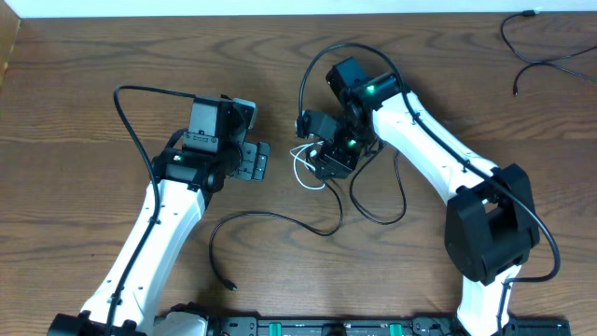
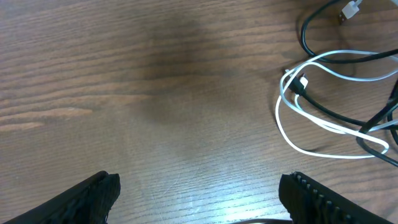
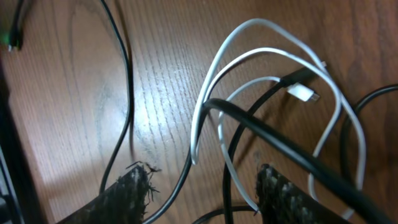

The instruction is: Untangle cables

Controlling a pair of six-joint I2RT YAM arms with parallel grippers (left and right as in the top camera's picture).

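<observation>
Two grippers inspected, left to right.

My left gripper (image 2: 199,186) stands spread to its widest above the bare table (image 2: 155,93) and holds nothing. The tangle lies to its right, near but apart. I judge it is parked there to leave the other arm room while staying within reach of a strand. The left arm runs up from the near edge, wrist turned toward the centre.

The cables sit knotted at mid-table. The white cable (image 3: 198,124) loops over and under a black cable (image 3: 280,146), its plug (image 3: 303,93) lying free on the wood. One loose black strand (image 1: 280,217) trails toward the near edge.

My right gripper (image 3: 202,177) is low over the knot, fingers partway apart and straddling white and black strands alike. Nothing is pinched yet. I judge this placement is meant to take the white loop, with some risk of catching black as well. The right arm folds back from the near edge, wrist pitched steeply down.

A separate black cord (image 1: 550,65) lies at the far right, well apart.
</observation>
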